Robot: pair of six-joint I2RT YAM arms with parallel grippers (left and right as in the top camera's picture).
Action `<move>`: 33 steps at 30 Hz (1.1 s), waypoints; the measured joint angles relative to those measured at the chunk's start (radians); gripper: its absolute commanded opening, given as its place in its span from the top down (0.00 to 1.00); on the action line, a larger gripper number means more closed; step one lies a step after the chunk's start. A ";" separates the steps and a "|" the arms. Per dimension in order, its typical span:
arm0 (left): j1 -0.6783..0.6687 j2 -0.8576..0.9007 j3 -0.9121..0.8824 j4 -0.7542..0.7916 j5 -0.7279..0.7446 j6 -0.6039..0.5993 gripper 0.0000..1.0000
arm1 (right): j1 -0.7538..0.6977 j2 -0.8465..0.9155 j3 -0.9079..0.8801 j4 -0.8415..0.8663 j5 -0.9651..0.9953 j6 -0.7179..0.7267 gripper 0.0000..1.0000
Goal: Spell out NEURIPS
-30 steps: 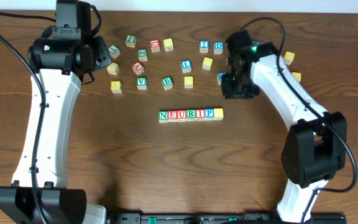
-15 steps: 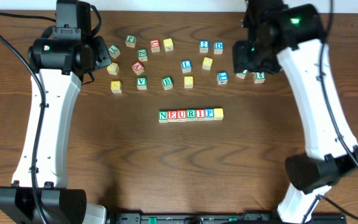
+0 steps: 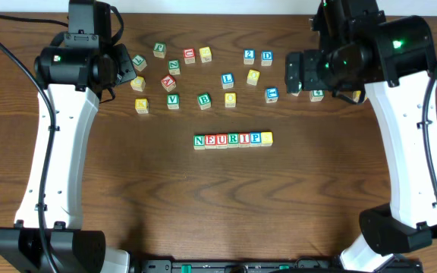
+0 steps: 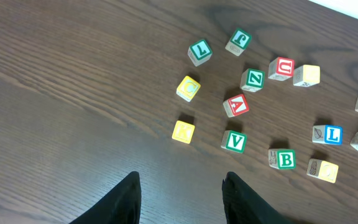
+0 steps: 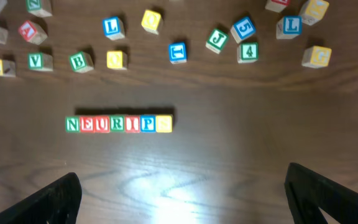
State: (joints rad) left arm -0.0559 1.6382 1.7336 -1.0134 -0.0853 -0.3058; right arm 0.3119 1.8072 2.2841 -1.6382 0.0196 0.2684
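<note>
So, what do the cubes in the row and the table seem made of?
Row of cubes: probably wood, pale edges, matt faces with printed coloured letters. Table: dark wood grain, perhaps veneer or laminate; slightly glossy, given the light glare in the right wrist view.

Seen from above, the left arm (image 3: 55,144) starts at 7 o'clock and goes up to 11 o'clock, where it bends over. The left hand (image 4: 180,199) points down. Its two dark fingers (image 4: 126,202) are a little apart and hold nothing. From above this hand is dark and hard to see; it may be turned toward 3 o'clock.

The right arm (image 3: 404,144) starts at 5 o'clock and goes up to 1 o'clock, then bends toward 9 o'clock. The right hand (image 5: 182,186) is up high, fingers (image 5: 55,199) spread very wide, holding nothing.
</note>
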 measured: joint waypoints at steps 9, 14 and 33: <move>0.000 0.000 0.000 0.000 0.000 0.000 0.58 | 0.000 -0.030 0.000 -0.046 0.031 -0.011 0.01; 0.000 0.000 0.000 0.000 0.000 0.000 0.58 | 0.000 -0.087 0.000 -0.044 0.056 -0.013 0.01; 0.000 0.000 -0.001 0.000 0.000 0.000 0.58 | -0.173 -0.539 -0.402 0.309 0.151 -0.039 0.01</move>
State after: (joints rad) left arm -0.0559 1.6382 1.7329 -1.0134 -0.0849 -0.3054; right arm 0.1387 1.2678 1.8824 -1.3296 0.1707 0.2298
